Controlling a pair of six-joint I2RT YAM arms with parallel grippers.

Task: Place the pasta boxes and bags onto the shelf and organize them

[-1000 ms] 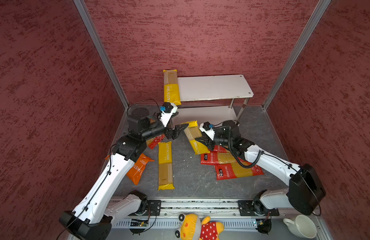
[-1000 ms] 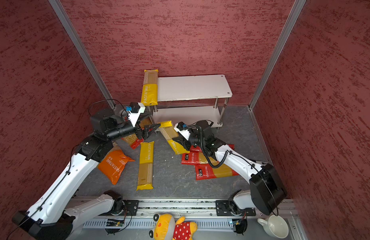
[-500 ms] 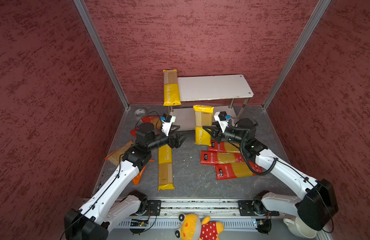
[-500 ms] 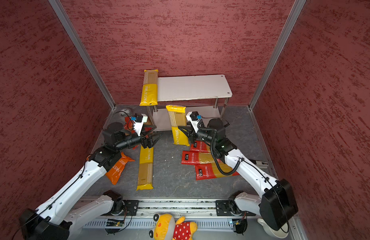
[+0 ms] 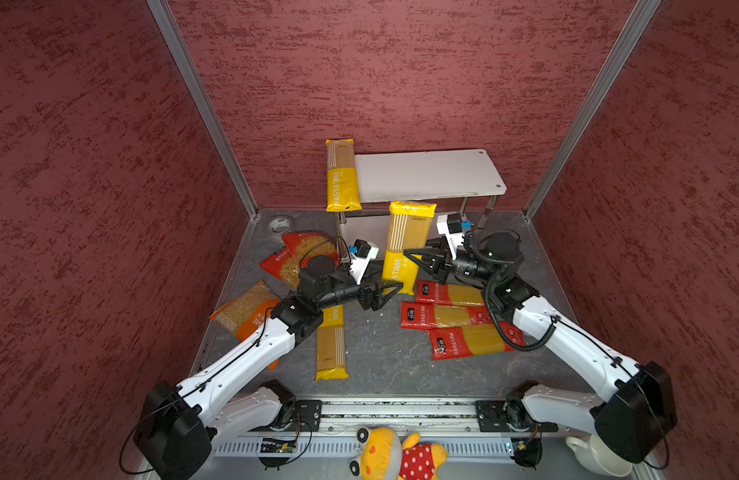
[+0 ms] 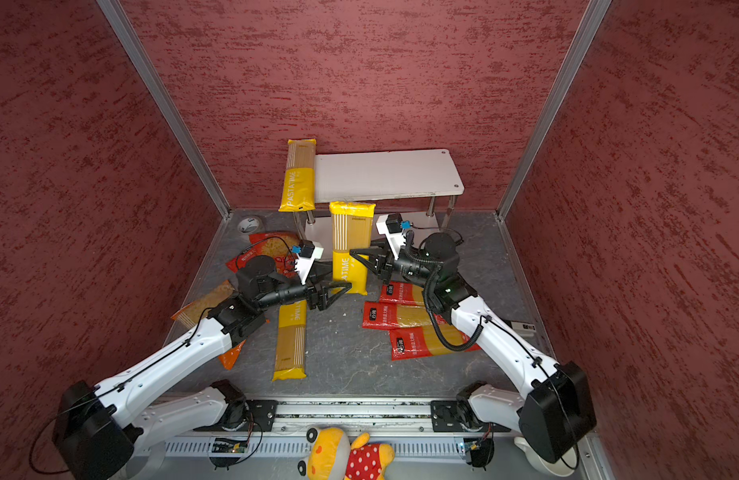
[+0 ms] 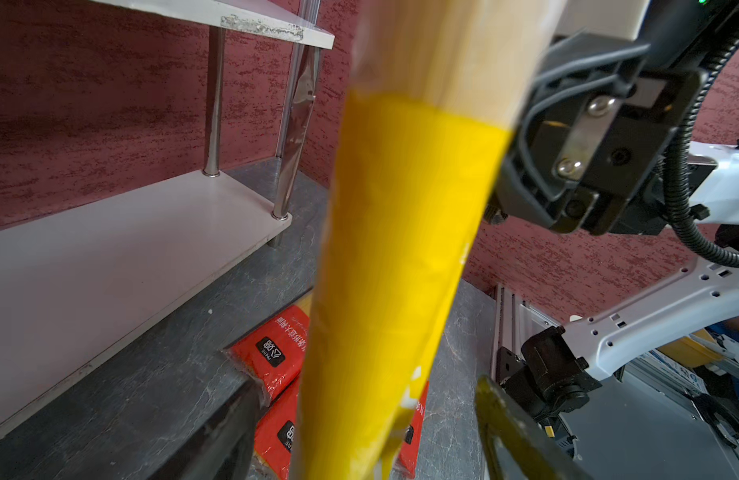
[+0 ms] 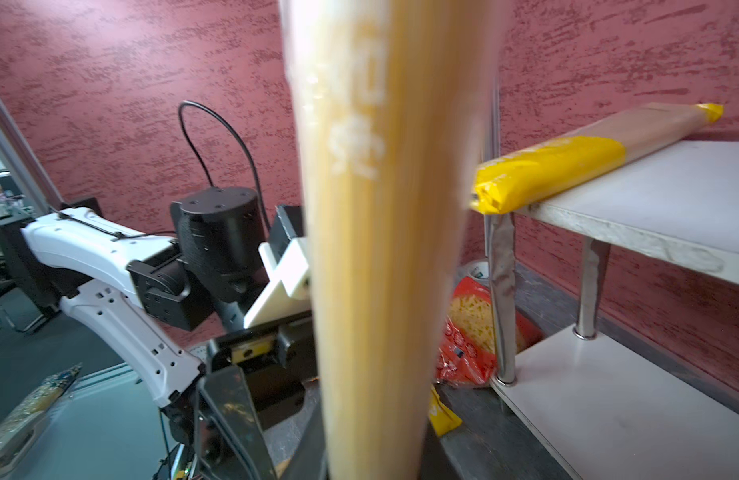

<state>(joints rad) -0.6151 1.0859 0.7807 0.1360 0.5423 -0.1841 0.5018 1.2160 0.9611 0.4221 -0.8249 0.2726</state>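
- The right gripper is clamping the held yellow pack around its middle. It is carrying the pack upright just in front of the shelf, with the top end reaching about level with the upper board's front edge in both top views.
- Change noted: a second ago this pack was lying tilted and low, further out in front of the shelf. It is now standing on end, clear of the floor and nearer the shelf.
- The left gripper is standing wide open and empty. In the left wrist view the pack's lower yellow end is sitting between its jaws; whether a finger is touching it cannot be told. A second ago this gripper was working higher, close to the shelf's leg.
- The shelved yellow pack is lying across the upper board at the end nearer the left arm, overhanging the front edge. No pack is showing on the lower board where it is in view.
- Still waiting in front of the shelf are the floor yellow pack, three red spaghetti packs and the orange bag. The red bag is lying just beside the shelf's leg.
- Judgement: the lift is still going on and the pack is being lined up for the upper board. The left gripper appears to be readying to steady the lower end.
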